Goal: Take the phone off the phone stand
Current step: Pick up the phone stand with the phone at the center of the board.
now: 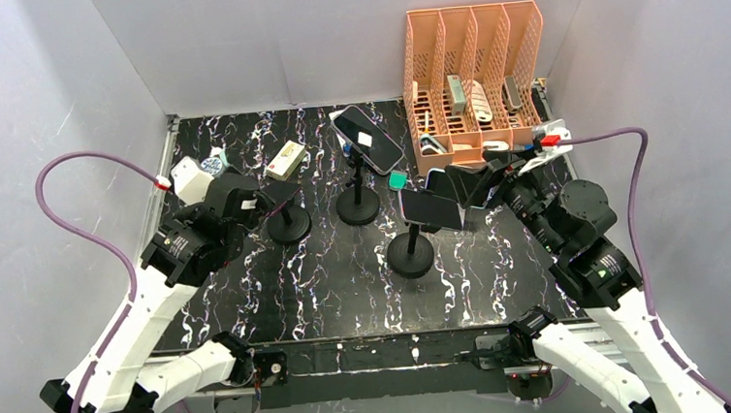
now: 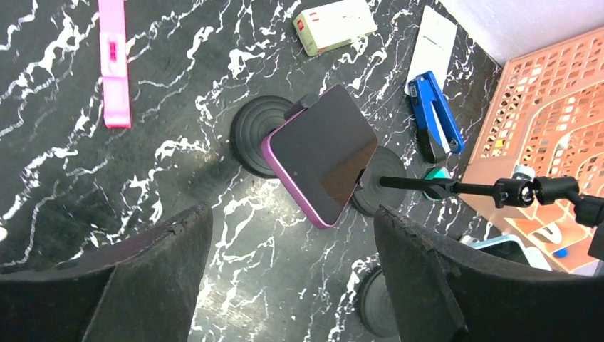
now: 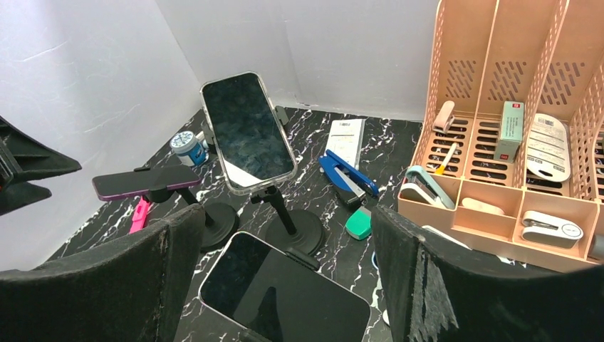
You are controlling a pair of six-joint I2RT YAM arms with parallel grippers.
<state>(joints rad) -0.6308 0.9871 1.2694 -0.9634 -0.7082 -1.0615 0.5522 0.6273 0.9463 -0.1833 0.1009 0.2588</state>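
Observation:
Three phones sit on black stands with round bases. A purple phone [image 2: 324, 153] lies on the left stand [image 1: 288, 224]. My left gripper [image 2: 292, 285] is open above and just short of it, touching nothing. A clear-cased phone [image 1: 369, 138] is tilted on the middle stand [image 1: 358, 205]. A white-edged phone [image 3: 285, 292] rests on the front stand [image 1: 410, 252]. My right gripper [image 3: 285, 278] is open, its fingers [image 3: 114, 285] above and short of this phone, not gripping it. In the top view the right gripper [image 1: 472, 184] is just right of that phone [image 1: 432, 209].
An orange file organizer [image 1: 474, 73] with small items stands at the back right. A blue stapler [image 2: 436, 114], a green eraser [image 3: 358, 223], a white box [image 2: 335, 25], a white paper [image 3: 345, 139], a pink item [image 2: 114, 64] and a blue-capped jar [image 3: 187, 146] lie on the black marble table [image 1: 348, 285].

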